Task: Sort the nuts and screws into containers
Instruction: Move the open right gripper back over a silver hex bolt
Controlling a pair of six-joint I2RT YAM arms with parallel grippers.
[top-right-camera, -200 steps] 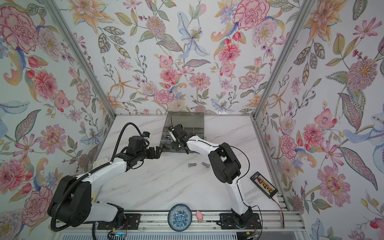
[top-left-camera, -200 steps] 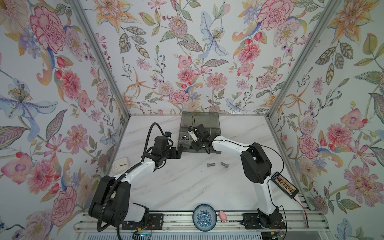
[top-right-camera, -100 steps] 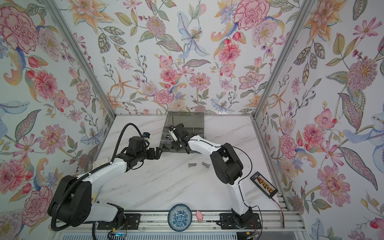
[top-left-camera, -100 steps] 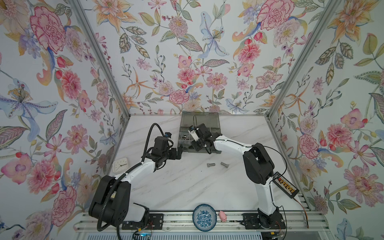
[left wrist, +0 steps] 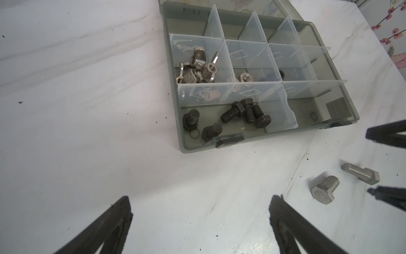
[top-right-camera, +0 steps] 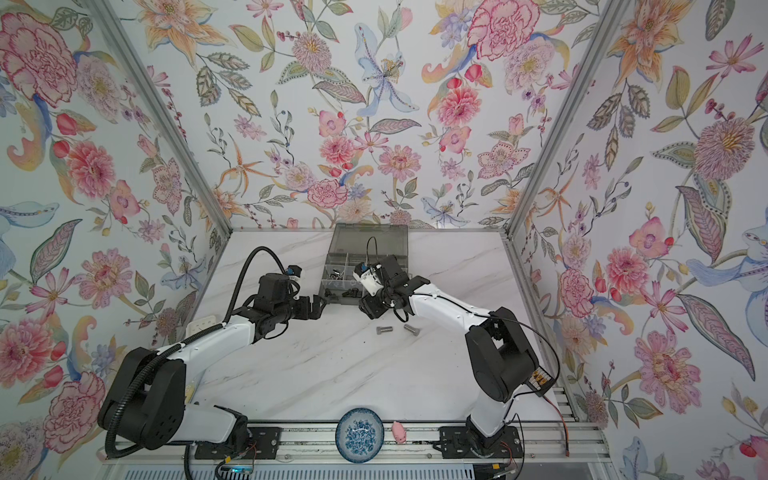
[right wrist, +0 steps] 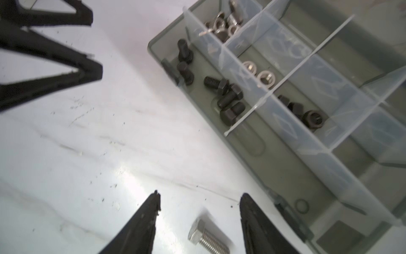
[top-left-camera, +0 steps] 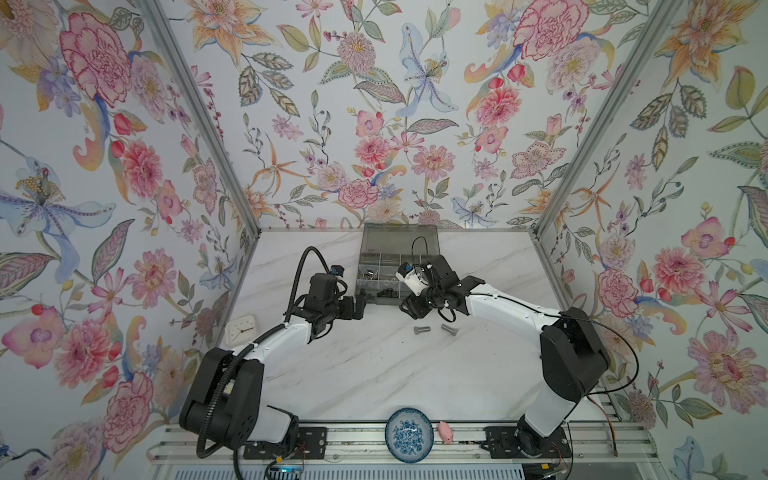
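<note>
Our right gripper (right wrist: 200, 198), jaws parted and empty, hovers over a silver screw (right wrist: 206, 237) lying mid-frame below the organizer box (top-left-camera: 395, 237) in both top views; next, we reckon, comes a descent and pinch, left gripper (left wrist: 201, 199) gaping idle.

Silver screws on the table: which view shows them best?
The left wrist view: both silver screws lie whole and sharp. The right wrist view shows one, cut off. Both top views show both, tiny.

The silver screw (right wrist: 207, 238) runs off the right wrist view's edge.
</note>
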